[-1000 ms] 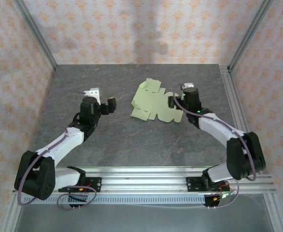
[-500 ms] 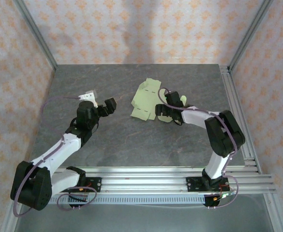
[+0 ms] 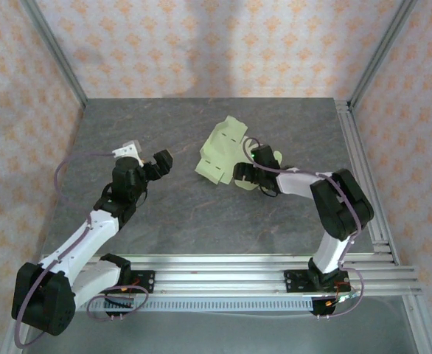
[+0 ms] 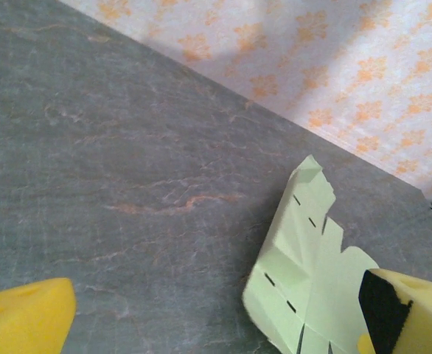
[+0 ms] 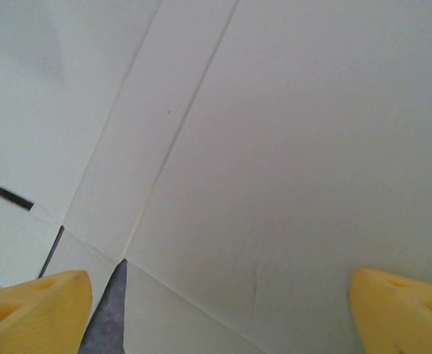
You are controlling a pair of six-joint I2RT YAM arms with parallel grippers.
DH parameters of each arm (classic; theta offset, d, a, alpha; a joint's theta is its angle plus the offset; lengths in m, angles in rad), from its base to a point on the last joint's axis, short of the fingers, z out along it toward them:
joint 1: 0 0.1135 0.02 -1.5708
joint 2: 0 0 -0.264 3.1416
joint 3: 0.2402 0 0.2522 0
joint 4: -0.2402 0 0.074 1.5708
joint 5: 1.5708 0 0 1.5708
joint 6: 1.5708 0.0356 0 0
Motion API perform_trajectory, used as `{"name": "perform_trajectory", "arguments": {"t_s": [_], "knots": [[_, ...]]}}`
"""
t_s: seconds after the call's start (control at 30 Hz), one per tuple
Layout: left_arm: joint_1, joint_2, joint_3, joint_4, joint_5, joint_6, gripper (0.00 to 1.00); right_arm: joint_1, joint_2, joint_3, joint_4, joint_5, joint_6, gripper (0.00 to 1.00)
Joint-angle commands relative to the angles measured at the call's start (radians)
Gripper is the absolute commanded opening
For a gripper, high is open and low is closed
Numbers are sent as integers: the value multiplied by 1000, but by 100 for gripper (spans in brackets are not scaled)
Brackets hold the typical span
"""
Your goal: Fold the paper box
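Observation:
The paper box (image 3: pixel 222 150) is a pale green die-cut sheet at the table's middle back, its left part bent up off the surface. My right gripper (image 3: pixel 244 175) sits low against the sheet's near right edge. In the right wrist view the paper box (image 5: pixel 275 147) lies just ahead of the right gripper (image 5: pixel 220 317), whose yellow pads (image 5: pixel 32 310) stand wide apart, open. My left gripper (image 3: pixel 157 164) hovers open to the sheet's left, apart from it. Its wrist view has the paper box (image 4: pixel 304 265) by the right pad (image 4: pixel 411 313), nothing between the left gripper (image 4: pixel 216 324) fingers.
Dark grey stone-look table (image 3: pixel 172 214) with patterned walls behind and at the sides. An aluminium rail (image 3: pixel 223 269) runs along the near edge and another rail (image 3: pixel 360 162) along the right side. A purple cable (image 3: pixel 76 158) loops off the left arm.
My right arm has swung left and dropped its gripper onto the sheet's near edge; the sheet has shifted left and its left part has risen. The left arm has drifted slightly left.

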Motion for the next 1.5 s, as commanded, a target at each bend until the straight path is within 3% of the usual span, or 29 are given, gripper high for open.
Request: {"name": "perform_trajectory", "arguments": {"t_s": [0.0,0.23,0.37,0.5,0.57,0.73,0.83,0.93,1.07,1.2,1.37,1.47], "knots": [[-5,3,27,-52,-36,-44,100,74,-36,-38,1,0,73,88],[-11,26,29,23,43,-74,100,215,-79,-2,-6,116,98,88],[-23,63,65,25,111,-64,100,228,-152,-23,-3,226,40,91],[-61,90,95,-9,95,-44,100,215,-245,-103,72,378,-97,99],[-78,103,100,-7,84,-46,100,165,-266,-109,61,353,-122,99],[-110,143,140,-49,46,-61,100,-24,-219,-86,63,115,-152,99],[-127,153,154,-67,35,-61,100,-108,-133,2,-50,13,-164,81],[-138,158,154,-77,22,-63,100,-149,-65,80,-165,-9,-199,64],[-148,164,150,-87,7,-60,100,-186,-1,138,-245,-6,-249,54],[-151,181,153,-92,3,-59,100,-227,64,190,-279,-117,-248,45],[-154,199,162,-103,1,-59,100,-227,82,217,-311,-110,-246,39],[-156,195,144,-64,35,-38,100,-227,56,194,-299,-64,-230,26]]}}
